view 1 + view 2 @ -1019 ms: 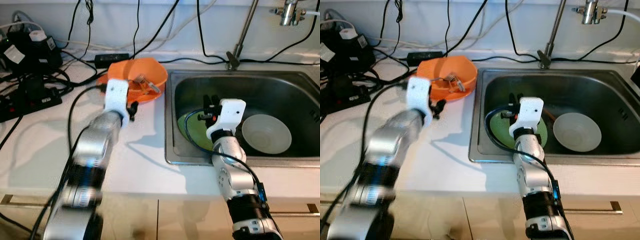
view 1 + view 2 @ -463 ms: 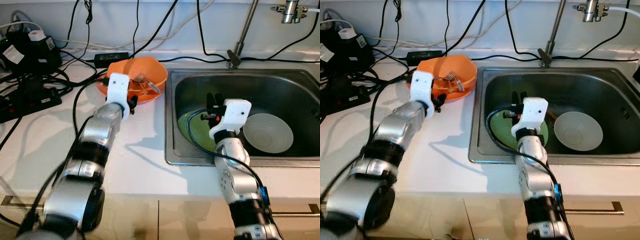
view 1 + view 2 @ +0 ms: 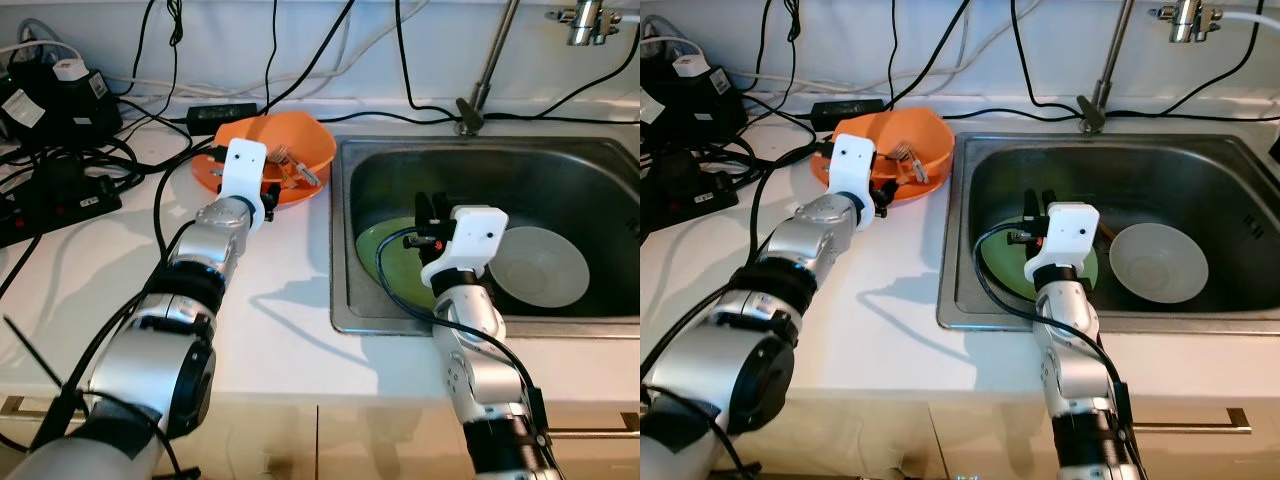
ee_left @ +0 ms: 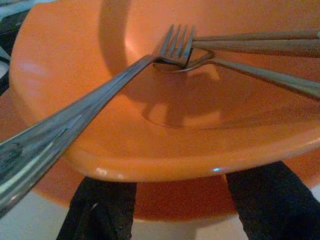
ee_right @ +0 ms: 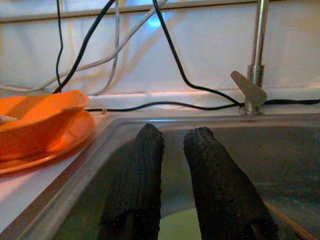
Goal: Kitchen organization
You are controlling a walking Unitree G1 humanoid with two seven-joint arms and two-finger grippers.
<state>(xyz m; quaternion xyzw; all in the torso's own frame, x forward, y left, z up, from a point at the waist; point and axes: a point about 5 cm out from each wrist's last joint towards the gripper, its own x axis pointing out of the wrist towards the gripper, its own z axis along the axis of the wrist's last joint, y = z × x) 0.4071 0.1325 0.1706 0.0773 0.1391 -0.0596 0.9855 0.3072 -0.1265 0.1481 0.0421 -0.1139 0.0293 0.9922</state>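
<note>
An orange bowl (image 3: 305,148) stands on an orange plate (image 3: 205,170) on the white counter, just left of the sink. Inside it lie a metal fork (image 4: 95,110) and other utensils (image 4: 260,47). My left gripper (image 3: 268,192) is at the bowl's near rim, open, one finger (image 4: 102,207) to each side below the rim. My right gripper (image 3: 430,207) hovers in the sink over a green plate (image 3: 392,258), open by a narrow gap with nothing between its fingers (image 5: 140,175). A white bowl (image 3: 545,265) lies next to the green plate.
The steel sink (image 3: 340,270) has a faucet (image 3: 487,65) at the back. Black power strips and adapters (image 3: 55,130) with tangled cables cover the counter's back left. Bare white counter (image 3: 290,320) lies in front of the orange bowl.
My left arm has reached forward, bringing its gripper up to the orange bowl's rim. The right gripper has drifted slightly right over the green plate.
</note>
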